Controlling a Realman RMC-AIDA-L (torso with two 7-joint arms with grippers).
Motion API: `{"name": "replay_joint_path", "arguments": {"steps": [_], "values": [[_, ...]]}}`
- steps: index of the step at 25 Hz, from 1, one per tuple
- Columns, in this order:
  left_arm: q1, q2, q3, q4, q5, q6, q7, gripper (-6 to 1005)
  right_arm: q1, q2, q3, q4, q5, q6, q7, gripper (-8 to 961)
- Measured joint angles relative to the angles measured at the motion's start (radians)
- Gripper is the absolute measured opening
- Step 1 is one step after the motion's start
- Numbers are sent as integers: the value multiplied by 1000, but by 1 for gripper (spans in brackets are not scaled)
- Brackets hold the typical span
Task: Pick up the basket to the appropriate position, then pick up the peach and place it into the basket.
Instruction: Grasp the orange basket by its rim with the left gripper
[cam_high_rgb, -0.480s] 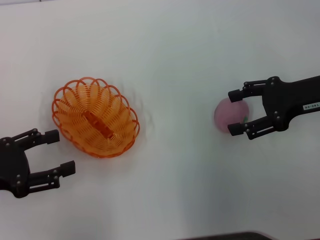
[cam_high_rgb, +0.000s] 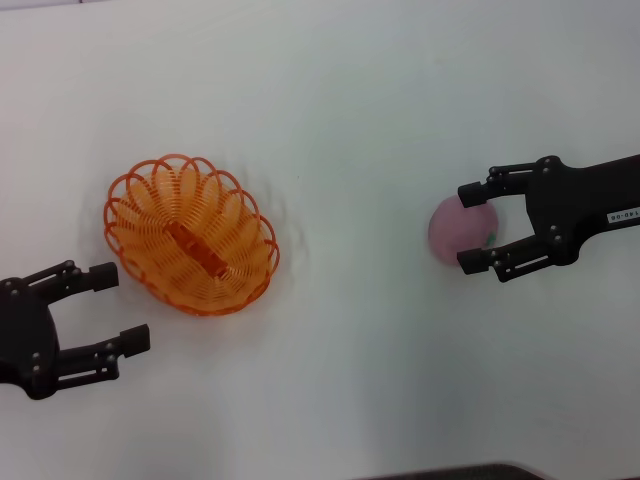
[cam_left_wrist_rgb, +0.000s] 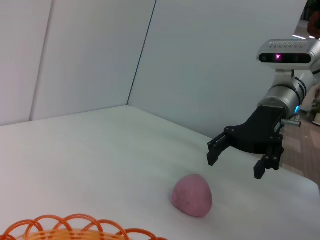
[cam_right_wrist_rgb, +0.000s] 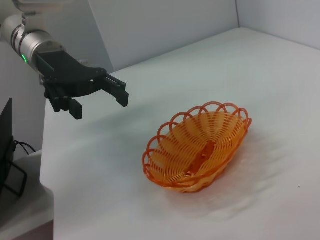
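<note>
On right arm, white label text unreadable; right gripper (cam_high_rgb: 476, 226) spread above peach (cam_high_rgb: 455, 229), partly hiding it. Left gripper (cam_high_rgb: 118, 306) spread near basket (cam_high_rgb: 190, 234).

Black grippers (cam_high_rgb: 475, 226), silver-grey arms

Bare white table (cam_high_rgb: 360, 120) lies between the oval orange looped-wire basket (cam_high_rgb: 190, 235) and the round pale pink peach (cam_high_rgb: 452, 228), well apart. The open left end effector (cam_high_rgb: 112, 306) sits just beside the basket; the open right end effector (cam_high_rgb: 474, 226) brackets the peach from above.
</note>
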Motion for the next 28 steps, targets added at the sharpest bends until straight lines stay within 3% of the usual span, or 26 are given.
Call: {"name": "replay_joint_path", "arguments": {"steps": [12, 19, 23, 28], "values": [[-2, 1, 3, 8, 4, 1, -10, 859, -1, 0, 0, -1, 0, -1, 0, 930], [-29, 2, 34, 138, 14, 47, -145, 859, -1, 0, 0, -7, 0, -3, 1, 930], [-72, 5, 41, 224, 14, 47, -294, 859, 0, 0, 1, -7, 0, -3, 2, 930], [-175, 36, 61, 309, 27, 38, -535, 858, 0, 0, 2, -8, 0, -4, 1, 930]]}}
